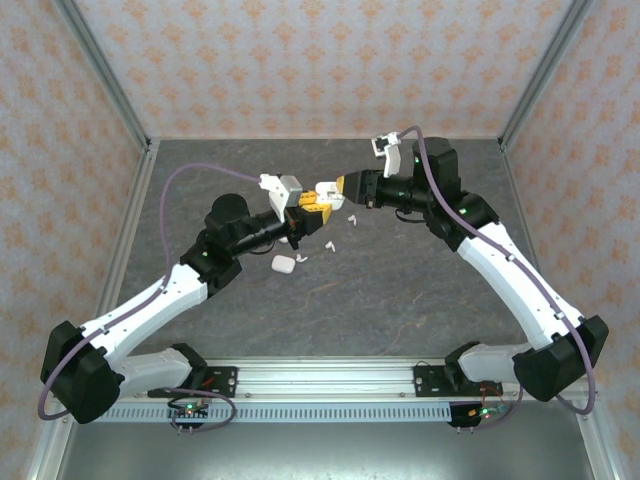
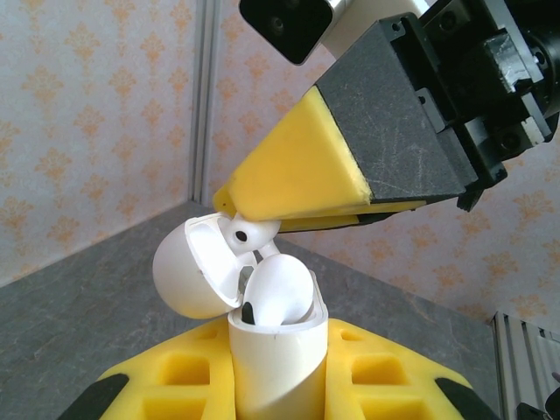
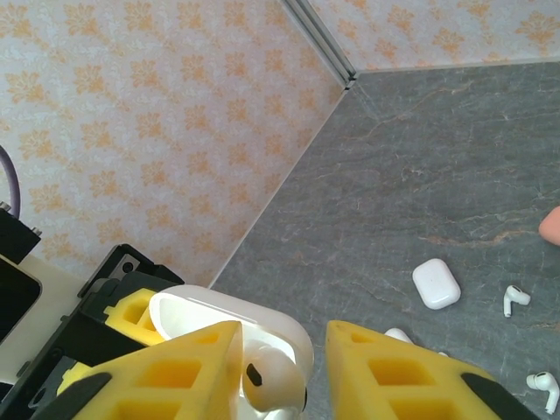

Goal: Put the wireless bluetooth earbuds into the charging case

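My left gripper [image 1: 300, 212] [image 2: 278, 359] is shut on a white charging case [image 2: 276, 367] [image 1: 322, 195], held upright above the table with its lid [image 2: 188, 267] swung open. One white earbud [image 2: 282, 287] sits in the case mouth, and a second white earbud [image 2: 249, 234] lies against the lid just under the right gripper's yellow fingertips [image 2: 229, 199]. From above, my right gripper [image 1: 335, 190] [image 3: 284, 350] hovers over the open case [image 3: 227, 315]. Its jaws stand apart, with an earbud [image 3: 271, 381] beside the left finger and clear of the right one.
On the grey table lie a closed white case [image 3: 436, 283] [image 1: 284, 264] and loose white earbuds [image 3: 516, 299] [image 3: 542, 382] [image 1: 327, 243] [image 1: 352, 218]. A coral-pink thing [image 3: 552, 226] shows at the right wrist view's edge. Papered walls enclose the table.
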{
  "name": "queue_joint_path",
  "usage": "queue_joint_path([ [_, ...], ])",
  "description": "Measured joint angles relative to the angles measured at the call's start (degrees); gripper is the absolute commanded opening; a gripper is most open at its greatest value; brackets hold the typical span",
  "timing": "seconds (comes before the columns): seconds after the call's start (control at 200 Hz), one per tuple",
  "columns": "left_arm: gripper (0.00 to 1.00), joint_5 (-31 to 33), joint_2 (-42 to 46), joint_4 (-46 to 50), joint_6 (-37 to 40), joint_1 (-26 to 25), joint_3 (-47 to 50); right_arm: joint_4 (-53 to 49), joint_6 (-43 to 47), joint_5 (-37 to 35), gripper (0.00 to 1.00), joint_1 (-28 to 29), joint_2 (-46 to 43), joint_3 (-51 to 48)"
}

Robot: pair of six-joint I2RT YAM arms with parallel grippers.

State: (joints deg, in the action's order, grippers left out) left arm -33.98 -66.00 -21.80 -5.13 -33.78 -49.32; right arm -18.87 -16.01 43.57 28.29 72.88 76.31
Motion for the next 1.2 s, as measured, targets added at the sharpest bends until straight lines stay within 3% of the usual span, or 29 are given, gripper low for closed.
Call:
queue_joint_path([
  [0.611, 0.00, 0.0, -0.9, -0.5, 0.0, 0.0, 0.0, 0.0, -0.1, 1.3, 0.33, -0.2, 0.0, 0.0],
  [1.201, 0.00, 0.1, -0.9, -1.5, 1.7, 0.0, 0.0, -1.3, 0.8, -2.9, 0.69, -0.2, -3.4, 0.2],
])
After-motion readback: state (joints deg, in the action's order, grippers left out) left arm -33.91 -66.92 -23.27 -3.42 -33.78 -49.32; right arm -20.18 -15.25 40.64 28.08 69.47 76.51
